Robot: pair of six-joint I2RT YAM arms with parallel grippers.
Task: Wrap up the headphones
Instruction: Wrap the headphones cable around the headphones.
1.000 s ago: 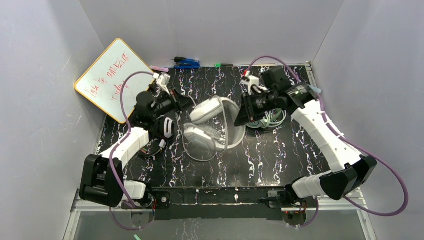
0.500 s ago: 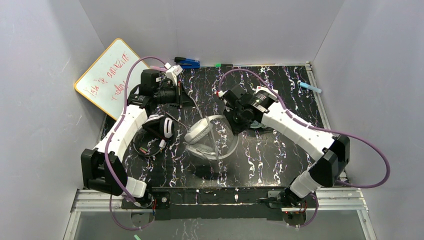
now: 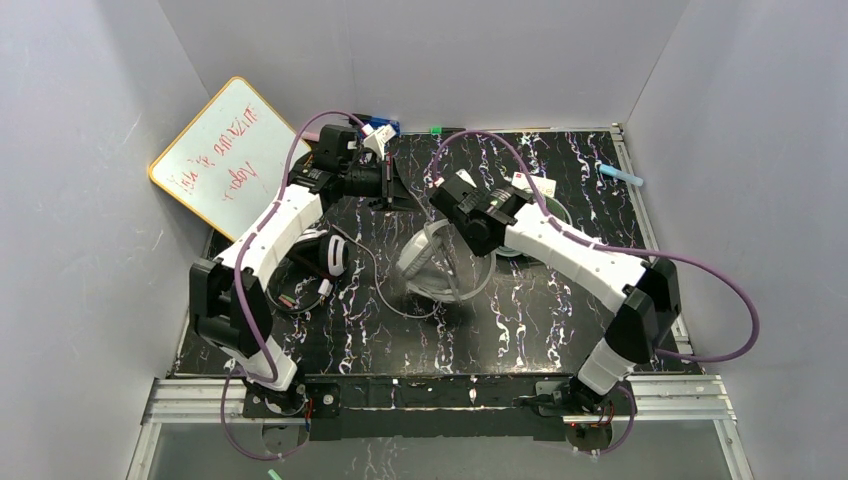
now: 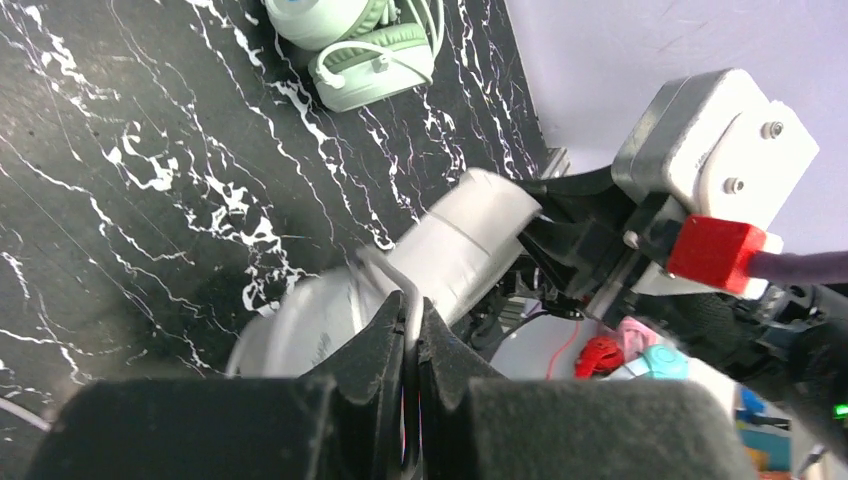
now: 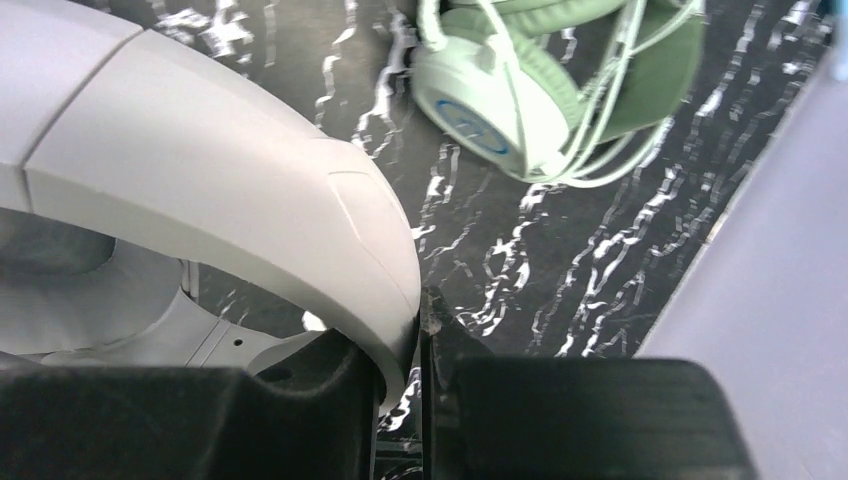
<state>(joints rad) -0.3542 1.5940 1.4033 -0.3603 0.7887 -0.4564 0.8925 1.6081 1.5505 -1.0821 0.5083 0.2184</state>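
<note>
Pinching the grey cable (image 4: pixel 411 312), your left tool (image 4: pixel 412 340) sits closed over the middle of the worktop (image 3: pixel 540 310), a little toward the back. Your right tool (image 5: pixel 400 342) clamps the light grey headphones (image 5: pixel 200 180) by the headband over its middle; mint-green headphones (image 5: pixel 480 90) lie just behind, black-and-white headphones (image 3: pixel 333 255) to the left.

Top edge crops the mint-green headphones (image 5: pixel 485 105).

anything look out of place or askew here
The whiteboard leans tilted at the far left, off the table; a pale blue pen lies stray by the table's right edge. Nothing looks spilled or damaged.
</note>
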